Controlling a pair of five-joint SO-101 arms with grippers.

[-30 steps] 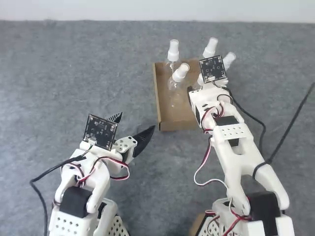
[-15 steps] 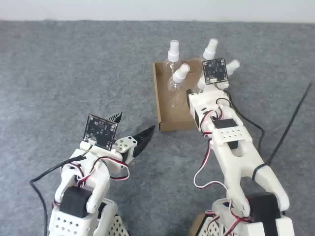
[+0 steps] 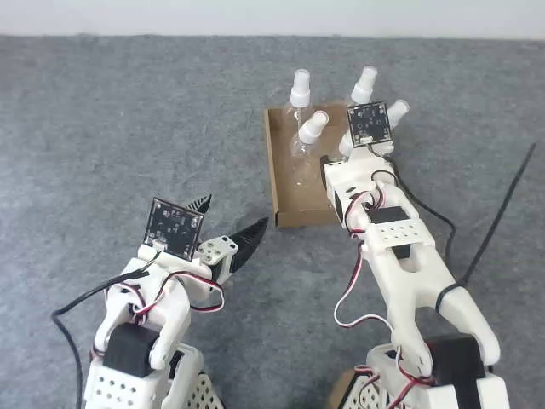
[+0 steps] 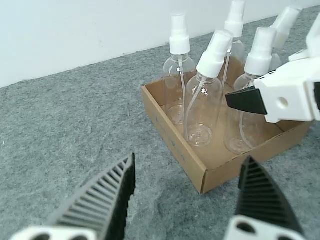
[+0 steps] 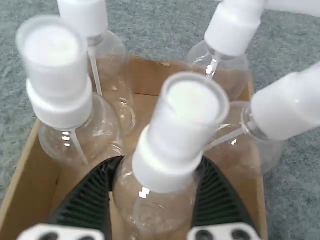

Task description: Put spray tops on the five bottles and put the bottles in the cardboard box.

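Clear bottles (image 4: pixel 200 100) in plain cardboard box (image 4: pixel 170 136)

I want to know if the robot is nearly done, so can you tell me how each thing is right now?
Cardboard box, open-topped, holds all five bottles.
Held bottle, spray top on, inside the box, gripped.
Other four bottles, spray tops on, some leaning.
Right gripper, fingers shut on the held bottle.
Left gripper, fingers open, empty.
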